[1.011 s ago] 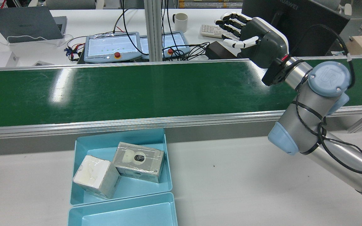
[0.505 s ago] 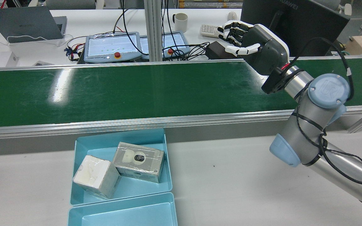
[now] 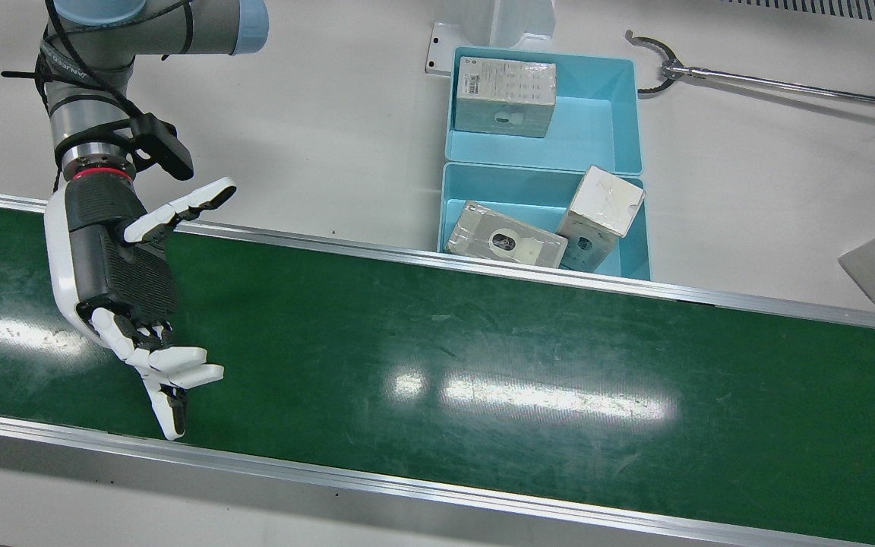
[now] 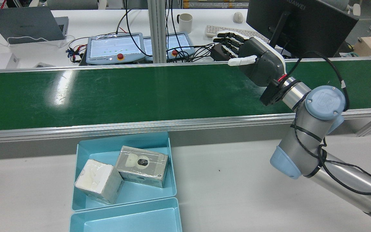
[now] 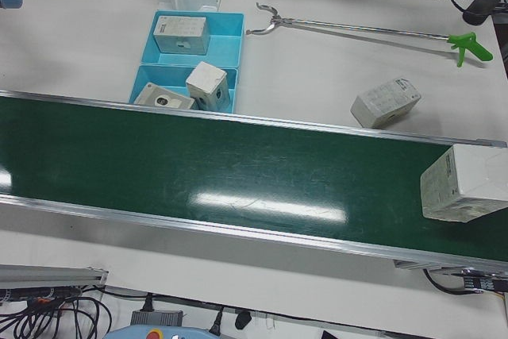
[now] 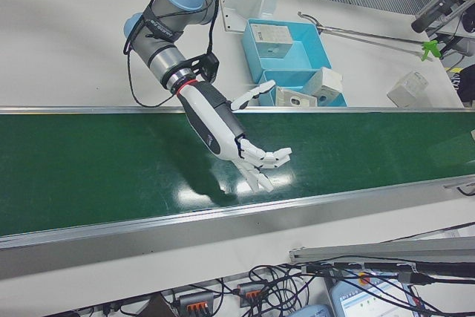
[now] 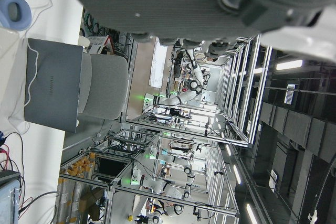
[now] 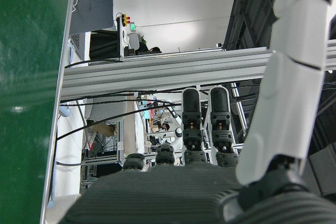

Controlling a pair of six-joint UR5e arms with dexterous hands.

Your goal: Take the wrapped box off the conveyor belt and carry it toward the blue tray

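A white wrapped box [image 5: 467,184] rides on the green conveyor belt [image 5: 238,172] at the far right of the left-front view; no other view shows it. My right hand [image 3: 122,281] hovers open, palm sideways, over the other end of the belt [image 3: 483,365], far from the box. It also shows in the rear view as the right hand [image 4: 256,59] and in the right-front view as the right hand [image 6: 223,135]. Two blue trays [image 3: 536,186] stand beside the belt. My left hand [image 7: 210,3] shows only as a grey palm holding nothing.
The nearer tray [image 4: 108,146] holds a cube box [image 4: 98,181] and a flat box [image 4: 142,166]; the other tray holds one box [image 3: 506,85]. A loose box [image 5: 386,101] and a long grabber tool [image 3: 749,80] lie on the white table. Pendants, cables and a monitor sit beyond the belt.
My right hand has sunk lower toward the belt's far edge and shifted slightly left, with the elbow following. It has opened wider. The boxes in the tray have not moved.
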